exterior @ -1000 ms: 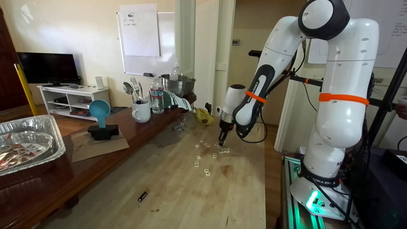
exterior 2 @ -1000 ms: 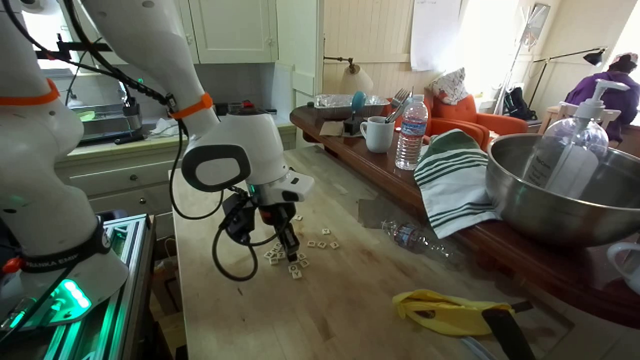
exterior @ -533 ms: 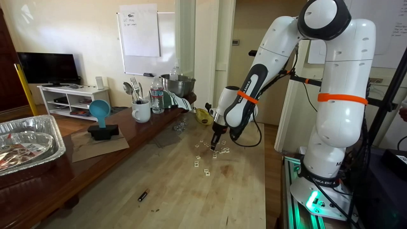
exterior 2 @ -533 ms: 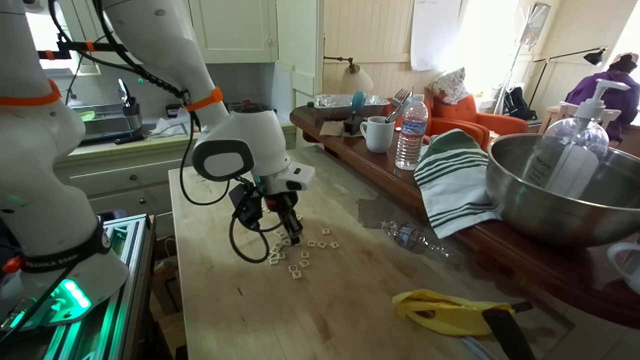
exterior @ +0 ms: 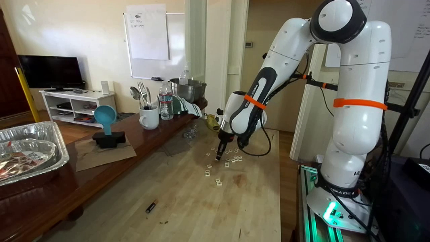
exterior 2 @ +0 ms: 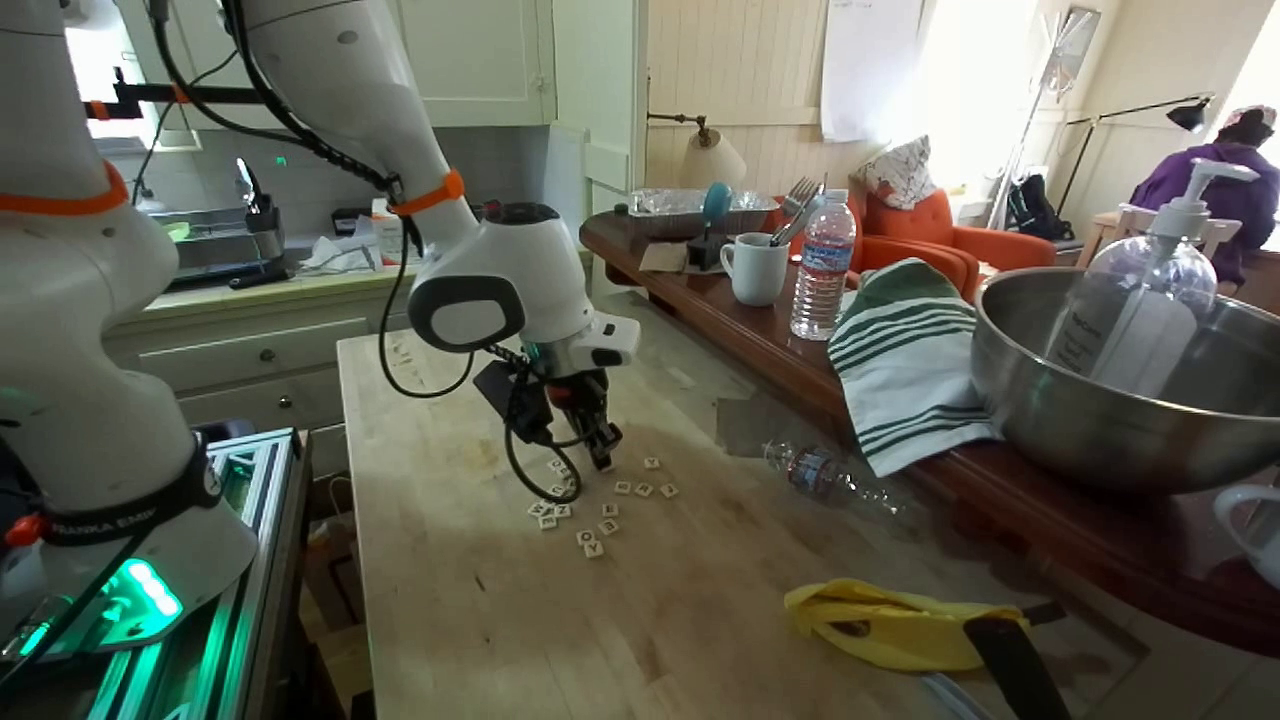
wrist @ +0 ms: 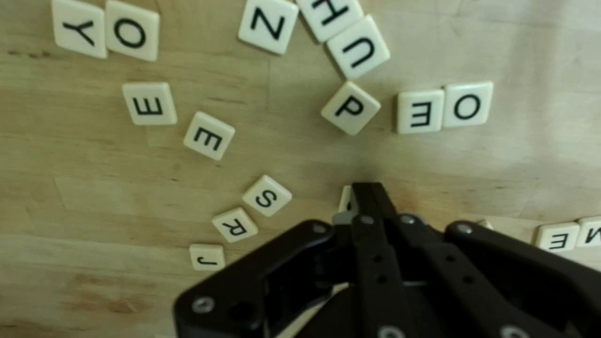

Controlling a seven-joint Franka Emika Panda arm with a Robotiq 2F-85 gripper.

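Pincer (wrist: 368,190) clenched over counter (wrist: 291,141), wrist view, tile (wrist: 345,197) by its tip (mostly hidden), S tile (wrist: 267,195) at 9 o'clock, E tile (wrist: 420,111) at 1 o'clock

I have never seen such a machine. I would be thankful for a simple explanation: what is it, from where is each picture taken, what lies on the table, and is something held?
The white machine is a robot arm ending in a dark, two-fingered hand. The two wide pictures come from cameras standing outside the robot, in different places. The close picture comes from a camera on its wrist, looking down past the hand. On the wooden table lie small letter tiles, a battery, a clear bottle on its side and a yellow item. The hand looks closed; I see nothing gripped. A half-hidden tile shows beside its fingertips, but whether they touch, I cannot tell.
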